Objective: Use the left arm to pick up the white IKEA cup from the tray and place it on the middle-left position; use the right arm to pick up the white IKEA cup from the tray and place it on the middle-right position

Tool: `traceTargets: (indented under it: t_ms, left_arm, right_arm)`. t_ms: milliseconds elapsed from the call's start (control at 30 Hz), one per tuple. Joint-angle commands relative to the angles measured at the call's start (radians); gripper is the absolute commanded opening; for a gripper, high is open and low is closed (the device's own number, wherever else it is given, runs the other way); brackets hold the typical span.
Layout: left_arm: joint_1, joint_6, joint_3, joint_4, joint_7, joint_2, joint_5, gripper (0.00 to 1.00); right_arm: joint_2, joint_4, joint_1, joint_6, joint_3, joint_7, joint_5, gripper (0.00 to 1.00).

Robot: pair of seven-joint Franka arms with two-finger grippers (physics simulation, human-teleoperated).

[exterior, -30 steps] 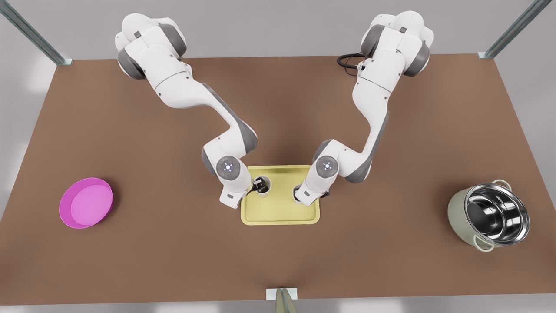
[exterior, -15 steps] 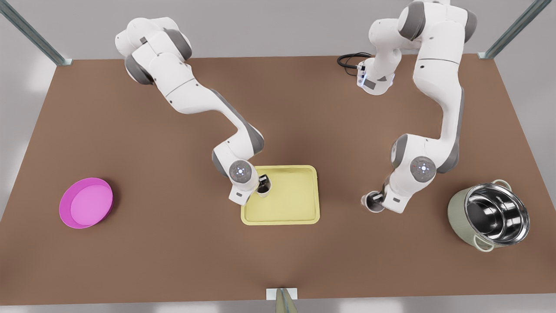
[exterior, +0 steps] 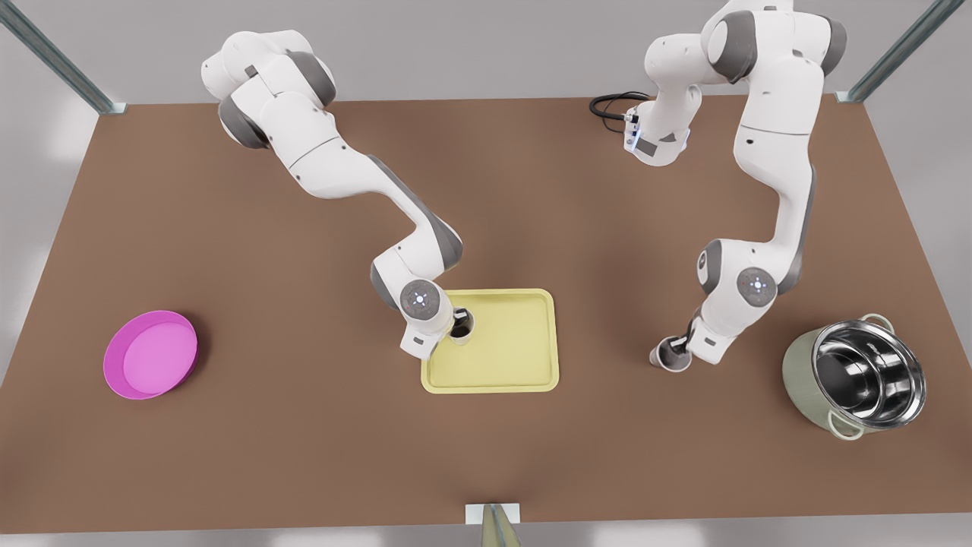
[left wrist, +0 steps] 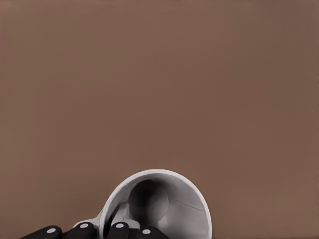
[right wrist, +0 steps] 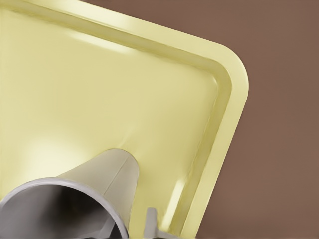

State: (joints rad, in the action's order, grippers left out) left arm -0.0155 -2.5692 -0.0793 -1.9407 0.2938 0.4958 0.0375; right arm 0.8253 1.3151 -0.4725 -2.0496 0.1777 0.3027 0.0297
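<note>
Cup [exterior: 668,357] [exterior: 465,335] pinched: left gripper [exterior: 680,350] over table [exterior: 304,441], right gripper [exterior: 454,325] on tray [exterior: 516,376]

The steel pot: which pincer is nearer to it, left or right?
Left. The left pincer holds a cup near the pot; the right pincer is far off, at the tray.

A simulated lab test cell is being shown: bare brown table [exterior: 304,456], metal frame struts [exterior: 53,57], blank grey walls [exterior: 471,45].
</note>
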Motion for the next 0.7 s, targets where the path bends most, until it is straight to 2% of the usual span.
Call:
traceTargets:
  t_ms: [0,67,100,133,267,333,400,500,533,600,667]
  left_arm:
    - [0.000,-0.114,0.000,-0.003,-0.291,0.000,-0.025,0.04]
    - [0.000,-0.114,0.000,-0.003,-0.291,-0.002,-0.025,0.04]
    - [0.000,-0.114,0.000,-0.001,-0.292,-0.002,-0.025,0.42]
    - [0.002,-0.114,0.000,-0.003,-0.321,-0.003,-0.024,1.00]
    - [0.002,-0.083,0.006,-0.001,-0.324,-0.037,-0.024,1.00]
    - [0.000,0.203,0.004,0.006,-0.321,-0.169,-0.025,1.00]
    - [-0.003,0.418,-0.002,0.041,-0.314,-0.246,-0.033,1.00]
    - [0.002,0.911,0.012,0.408,-0.318,-0.267,-0.099,1.00]
    - [0.014,0.916,0.010,0.477,-0.321,-0.256,-0.088,1.00]
    - [0.028,0.797,0.070,0.299,-0.326,-0.356,-0.088,1.00]
    - [0.038,0.836,0.082,0.325,-0.324,-0.349,-0.093,1.00]
  right_arm:
    - [0.000,-0.001,0.000,0.000,0.000,0.013,-0.001,0.29]
    - [0.000,-0.002,0.000,0.000,0.000,0.010,-0.001,0.20]
    - [-0.002,-0.002,0.000,0.000,0.000,0.010,-0.001,0.17]
    - [-0.002,-0.002,0.000,0.000,0.000,0.010,-0.001,0.14]
    - [-0.025,-0.010,0.018,0.020,0.000,0.009,-0.001,0.07]
    - [-0.066,-0.023,0.057,0.080,0.015,0.004,-0.001,0.04]
    - [-0.109,-0.045,0.118,0.154,0.045,-0.008,0.001,0.03]
    - [-0.140,-0.047,0.202,0.194,0.040,-0.154,0.004,0.02]
    - [-0.152,-0.047,0.236,0.204,0.040,-0.230,0.004,0.02]
    - [-0.152,-0.048,0.293,0.213,0.039,-0.369,0.006,0.02]
    - [-0.152,-0.080,0.301,0.220,0.023,-0.461,0.009,0.02]
